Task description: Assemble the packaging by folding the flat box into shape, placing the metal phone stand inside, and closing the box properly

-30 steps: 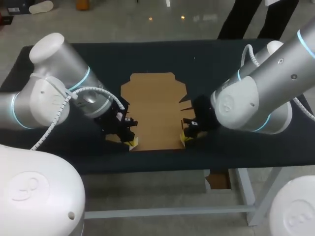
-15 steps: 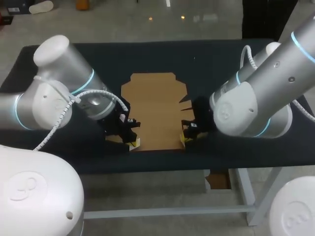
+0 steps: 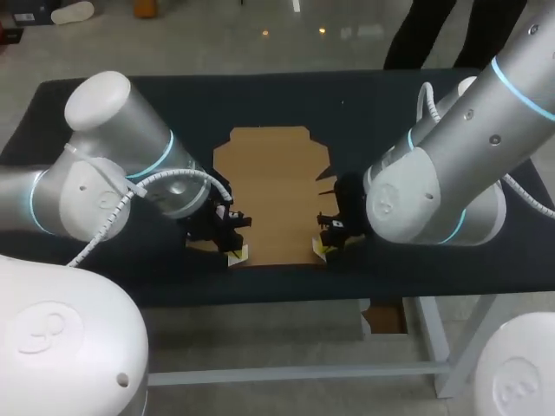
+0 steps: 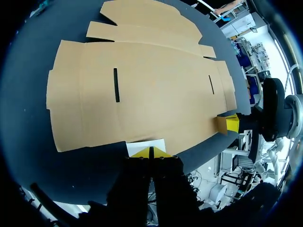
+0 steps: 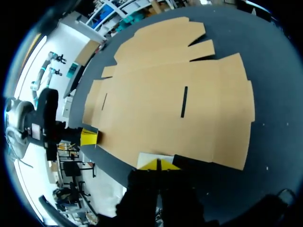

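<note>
Two arms work low over the table (image 3: pixel 364 95), one at each near corner of the flat box (image 3: pixel 273 199).

Left arm (image 3: pixel 113 165) comes in from the left. Left gripper (image 3: pixel 232 254) sits at the box's near-left corner. In the left wrist view its yellow tips are pressed together with only a thin seam between them. Nothing is pinched, and the tips are right at the board's near edge. A white patch (image 4: pixel 146 145) lies just ahead of the tips against that edge; can't tell what it is.

The box is unfolded and lies flat, roughly mid-table. Its long axis runs near-to-far. The stepped, narrower flap end points to the far side, and the wide straight edge faces the robot. Two short slits (image 4: pixel 116 85) are cut in the main panel, one toward each side, both running along the long axis.

Right gripper (image 3: pixel 323 250) is at the near-right corner. Its tips are likewise closed tight on nothing, at the near edge, with a similar white patch ahead of them. Right arm (image 3: pixel 451 173) enters from the right.

The grippers are well apart, with the box's near edge between them.
</note>
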Controlling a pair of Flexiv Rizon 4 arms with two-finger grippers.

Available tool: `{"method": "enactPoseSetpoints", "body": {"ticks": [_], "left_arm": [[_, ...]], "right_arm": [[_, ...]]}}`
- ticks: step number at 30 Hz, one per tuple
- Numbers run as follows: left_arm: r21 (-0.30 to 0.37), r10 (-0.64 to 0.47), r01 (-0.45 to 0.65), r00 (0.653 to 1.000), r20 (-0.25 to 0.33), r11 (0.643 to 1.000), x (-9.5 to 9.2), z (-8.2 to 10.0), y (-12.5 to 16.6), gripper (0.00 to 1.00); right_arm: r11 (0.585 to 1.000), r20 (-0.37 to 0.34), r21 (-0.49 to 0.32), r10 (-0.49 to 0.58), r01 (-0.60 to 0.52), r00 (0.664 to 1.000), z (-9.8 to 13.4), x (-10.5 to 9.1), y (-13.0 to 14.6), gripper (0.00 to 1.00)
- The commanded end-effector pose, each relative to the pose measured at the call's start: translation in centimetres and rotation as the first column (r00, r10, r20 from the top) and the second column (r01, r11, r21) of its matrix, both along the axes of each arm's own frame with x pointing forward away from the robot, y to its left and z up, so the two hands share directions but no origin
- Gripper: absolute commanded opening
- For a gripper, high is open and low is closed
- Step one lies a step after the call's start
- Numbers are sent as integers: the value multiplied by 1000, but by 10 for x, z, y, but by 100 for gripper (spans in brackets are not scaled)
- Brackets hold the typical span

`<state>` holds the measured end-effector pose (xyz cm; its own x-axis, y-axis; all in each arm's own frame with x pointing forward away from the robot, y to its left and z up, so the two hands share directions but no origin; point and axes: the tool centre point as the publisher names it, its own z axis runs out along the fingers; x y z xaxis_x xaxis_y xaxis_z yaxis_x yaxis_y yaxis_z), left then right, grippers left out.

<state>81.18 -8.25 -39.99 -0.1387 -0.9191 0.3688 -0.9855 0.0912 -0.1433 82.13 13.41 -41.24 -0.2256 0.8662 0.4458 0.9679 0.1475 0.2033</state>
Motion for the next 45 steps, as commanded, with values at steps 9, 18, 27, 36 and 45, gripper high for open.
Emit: {"method": "enactPoseSetpoints", "body": {"ticks": [9,18,27,36,45], "left_arm": [[58,46,-48,998,45,997,-5,-5,-9,0],[71,71,-75,996,59,995,1,-10,-9,0],[93,94,-100,993,65,991,5,-16,-10,0],[102,109,-114,992,56,988,9,-22,-8,0],[89,103,-108,993,52,990,6,-13,-4,0]], "right_arm": [[999,13,-41,-1,2,1000,-8,2,7,0],[998,13,-68,10,-9,1000,-13,5,10,0],[996,6,-86,13,-13,1000,-19,5,14,0],[993,6,-119,14,-13,1000,-26,4,17,0],[994,33,-106,-1,4,999,-16,1,11,0]]}}
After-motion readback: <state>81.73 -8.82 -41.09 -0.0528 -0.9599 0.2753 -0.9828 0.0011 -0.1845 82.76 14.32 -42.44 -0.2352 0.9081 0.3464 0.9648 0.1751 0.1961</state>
